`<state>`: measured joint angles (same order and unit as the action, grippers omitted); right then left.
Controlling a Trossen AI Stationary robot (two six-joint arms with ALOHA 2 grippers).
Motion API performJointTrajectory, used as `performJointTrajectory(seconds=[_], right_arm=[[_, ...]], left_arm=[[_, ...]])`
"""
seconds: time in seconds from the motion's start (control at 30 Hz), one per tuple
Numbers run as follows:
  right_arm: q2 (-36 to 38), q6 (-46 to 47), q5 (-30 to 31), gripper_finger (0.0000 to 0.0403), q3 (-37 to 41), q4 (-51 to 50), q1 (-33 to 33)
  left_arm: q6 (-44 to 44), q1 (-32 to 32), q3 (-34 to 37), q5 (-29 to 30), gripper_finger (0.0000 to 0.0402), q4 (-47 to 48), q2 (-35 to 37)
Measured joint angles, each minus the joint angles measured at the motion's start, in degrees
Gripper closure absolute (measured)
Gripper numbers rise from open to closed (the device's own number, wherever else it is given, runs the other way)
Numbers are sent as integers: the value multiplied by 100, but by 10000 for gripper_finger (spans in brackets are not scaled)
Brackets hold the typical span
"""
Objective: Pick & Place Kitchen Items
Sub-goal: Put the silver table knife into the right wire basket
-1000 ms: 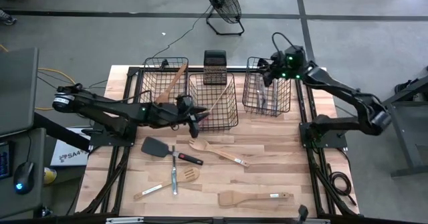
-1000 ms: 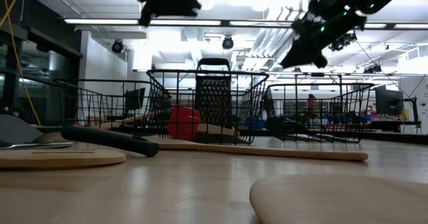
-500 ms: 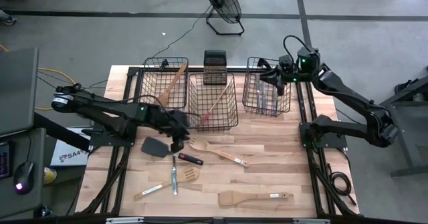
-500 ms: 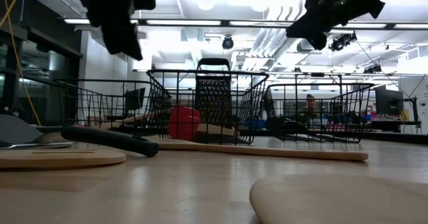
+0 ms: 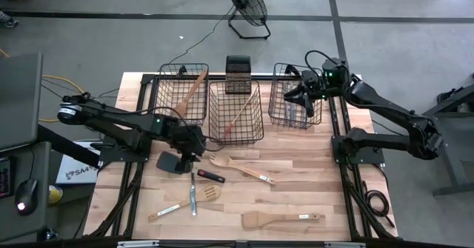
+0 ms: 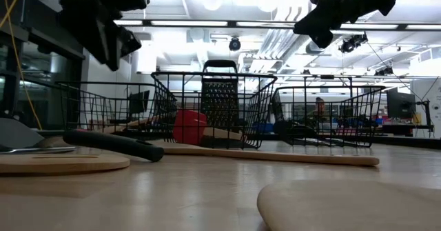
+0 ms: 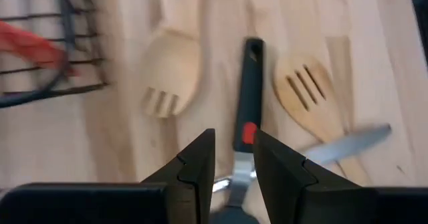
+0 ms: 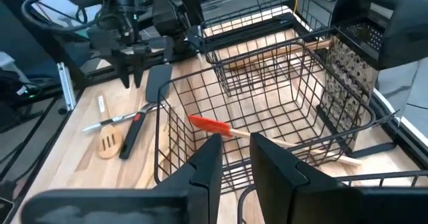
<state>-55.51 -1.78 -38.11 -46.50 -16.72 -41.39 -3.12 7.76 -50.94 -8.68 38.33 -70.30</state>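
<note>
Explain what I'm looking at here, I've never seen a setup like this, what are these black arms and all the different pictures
These are two robot arms at a wooden table, each ending in a two-finger gripper. One picture looks straight down, one sits at table height, and two come from cameras on the wrists. The left gripper hovers over a black spatula, fingers slightly apart, holding nothing. The right gripper hangs above the right wire basket, also empty. Loose on the table lie a wooden fork, a slotted wooden spoon, a wooden spatula and a knife. The middle basket holds a red spatula.
</note>
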Motion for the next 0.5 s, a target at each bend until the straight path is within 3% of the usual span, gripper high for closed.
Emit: performJointTrajectory(seconds=[0.13, 0.23, 0.5], right_arm=[[97, -1, 245, 333, 0, -91, 126], [201, -6, 446, 333, 2, -268, 173], [482, -9, 662, 333, 2, -531, 177]], left_arm=[[-187, 116, -2, -107, 300, 105, -59], [-1021, 141, 9, -106, 300, 170, -116], [-5256, 448, -2, -63, 300, 23, -521]])
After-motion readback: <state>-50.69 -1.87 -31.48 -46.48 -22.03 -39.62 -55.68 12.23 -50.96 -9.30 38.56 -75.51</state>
